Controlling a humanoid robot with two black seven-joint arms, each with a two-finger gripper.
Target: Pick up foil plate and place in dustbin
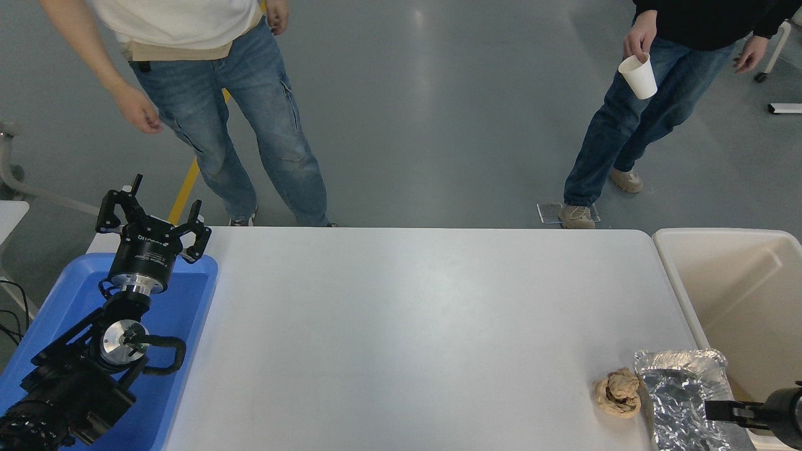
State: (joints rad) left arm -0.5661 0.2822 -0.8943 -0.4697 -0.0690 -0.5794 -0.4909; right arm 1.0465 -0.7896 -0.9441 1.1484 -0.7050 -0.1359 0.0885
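Head view: foil plate (680, 401) on worktop (413, 326) beside the dustbin (733, 294), paper wad (618, 393) touching its other side. Right claw (711, 410) over the plate, fingers unreadable. Left claw (153, 219) parked far from dustbin, spread apart.

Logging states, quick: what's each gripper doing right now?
Left gripper: open, empty, parked above the blue tray.
Right gripper: over the foil plate; cannot tell.
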